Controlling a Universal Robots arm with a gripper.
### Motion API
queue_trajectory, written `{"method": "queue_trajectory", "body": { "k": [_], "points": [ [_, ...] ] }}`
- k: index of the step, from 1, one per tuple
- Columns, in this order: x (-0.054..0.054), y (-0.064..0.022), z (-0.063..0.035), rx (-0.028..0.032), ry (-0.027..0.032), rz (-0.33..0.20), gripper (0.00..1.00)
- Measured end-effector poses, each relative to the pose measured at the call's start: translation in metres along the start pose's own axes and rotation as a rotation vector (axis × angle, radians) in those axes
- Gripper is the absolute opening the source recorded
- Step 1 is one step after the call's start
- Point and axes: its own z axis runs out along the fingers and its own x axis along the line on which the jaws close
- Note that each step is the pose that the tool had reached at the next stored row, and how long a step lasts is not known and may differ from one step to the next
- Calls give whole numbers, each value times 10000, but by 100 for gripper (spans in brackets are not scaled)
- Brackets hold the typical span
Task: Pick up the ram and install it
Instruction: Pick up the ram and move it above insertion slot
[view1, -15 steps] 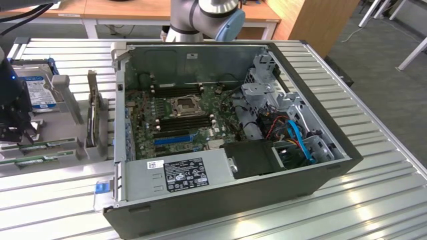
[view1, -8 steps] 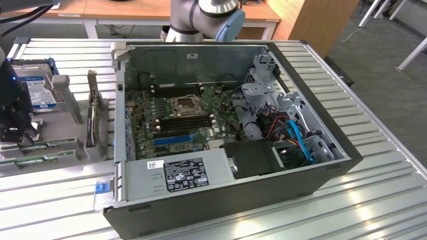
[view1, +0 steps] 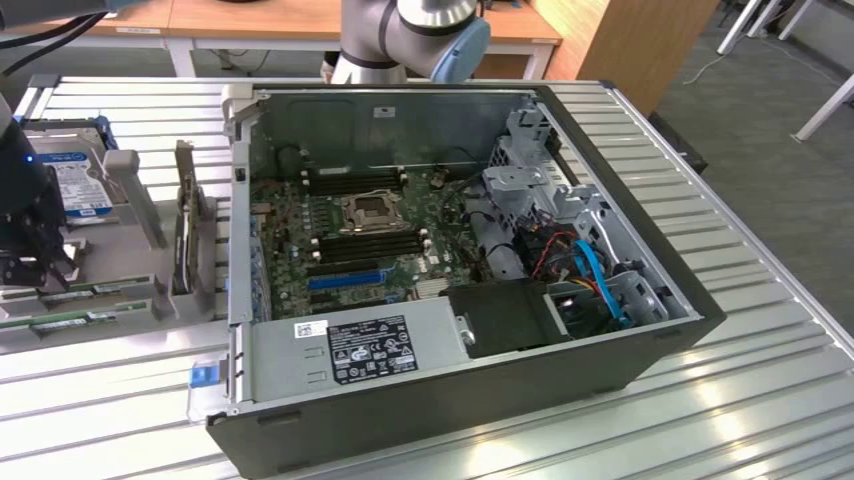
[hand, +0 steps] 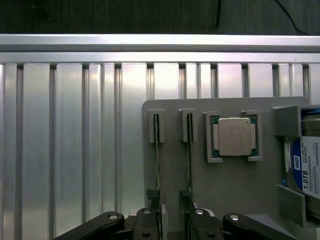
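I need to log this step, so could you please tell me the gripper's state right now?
Gripper: open, holding nothing, poised over the memory sticks in the grey holder.

I read "WD" and "1.0TB" on the hard drive (hand: 307, 170) label. The black sticker (view1: 370, 348) on the power supply (view1: 278, 362) carries print I can't make out.
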Motion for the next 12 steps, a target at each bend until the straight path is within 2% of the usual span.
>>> {"method": "queue_trajectory", "body": {
  "k": [12],
  "points": [
    [1, -2, 40, 1, -2, 0, 29]
  ]
}}
